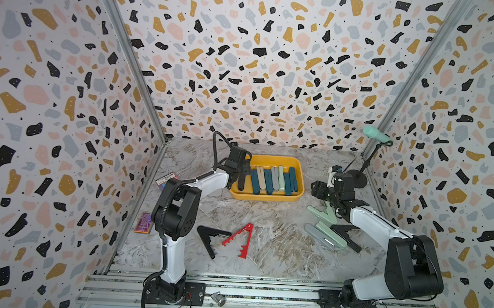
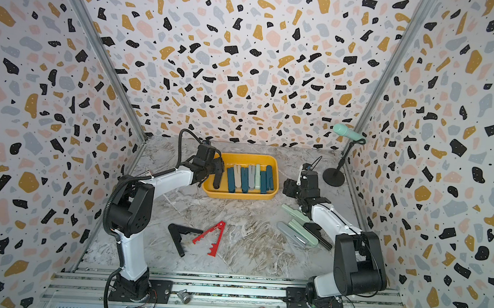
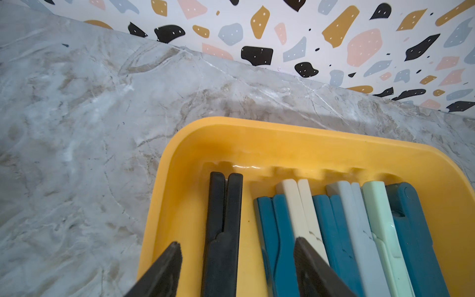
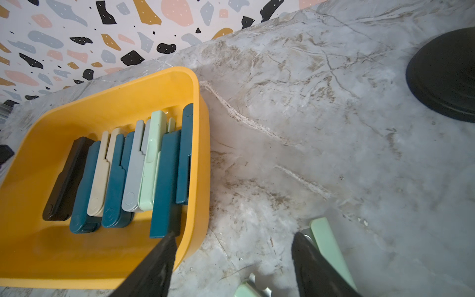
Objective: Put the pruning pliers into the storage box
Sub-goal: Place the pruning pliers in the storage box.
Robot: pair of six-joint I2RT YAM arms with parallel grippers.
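Left pincer (image 3: 237, 243) spread apart, straddling black pruning pliers (image 3: 223, 205) lying in the storage box (image 3: 257, 133) beneath it — best to lift straight up, snagging nothing. Right pincer (image 4: 234, 236), likewise spread and empty, hovers beside the box.

Twin tabletop arms, white and black.
Left arm (image 1: 170, 253) and right arm (image 1: 367, 221): tapered white links, rounded black joint housings, black base plates (image 1: 194, 288) with screws. A black corrugated cable (image 1: 166, 198) runs along the left arm. The end effector fingers (image 3: 159, 272) are dark, wedge-shaped and rough-textured.
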